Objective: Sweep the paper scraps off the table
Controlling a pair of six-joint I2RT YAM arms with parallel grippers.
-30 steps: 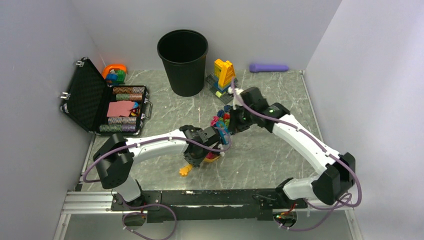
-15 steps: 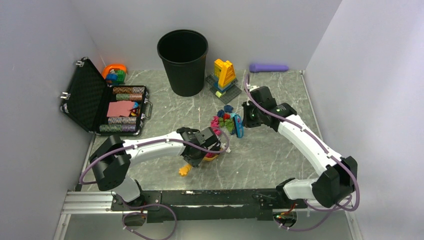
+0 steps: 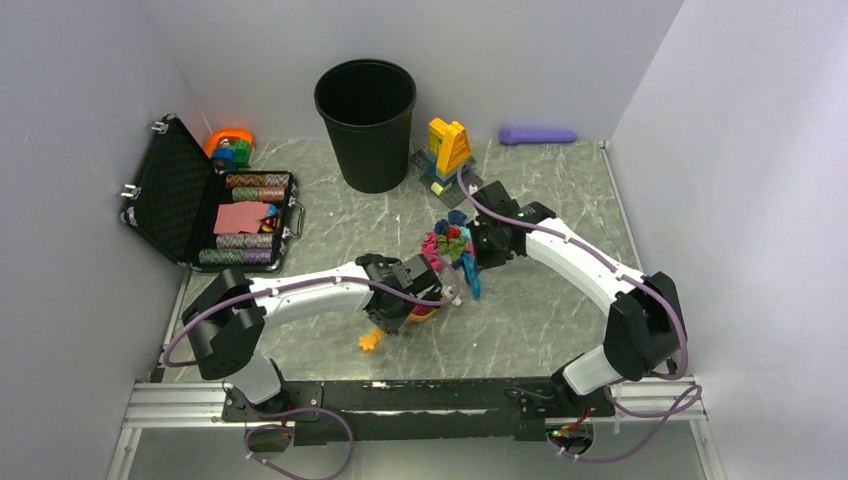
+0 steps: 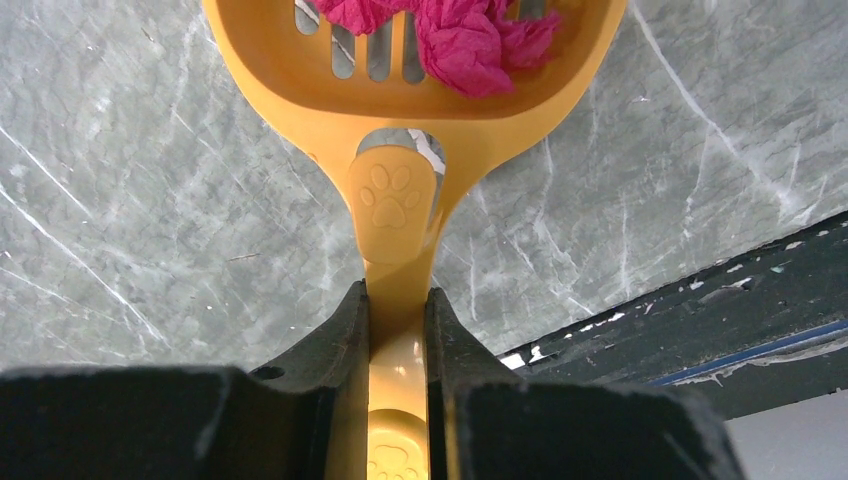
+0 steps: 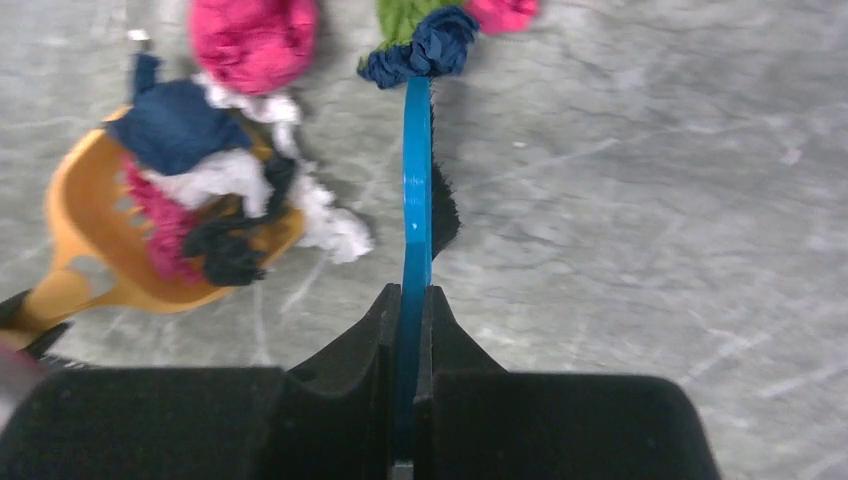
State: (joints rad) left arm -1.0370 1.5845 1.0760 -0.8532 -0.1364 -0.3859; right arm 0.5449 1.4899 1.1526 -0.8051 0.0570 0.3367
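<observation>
1. Overhead view: bright, even, diffuse light from above; only soft, faint shadows on the table (image 3: 540,300).
2. Left wrist view: marble on either side of the scoop (image 4: 290,100) is crisp; soft sheen along its handle; the left gripper's fingers (image 4: 320,360) clamping it are dark and unfocused (too near the lens).
3. Right wrist view: whole picture soft; paper scraps (image 5: 255,40) beyond the tip of the brush (image 5: 416,200) are smeared; the right gripper's fingers (image 5: 340,370), closed on the brush, are black and featureless.
</observation>
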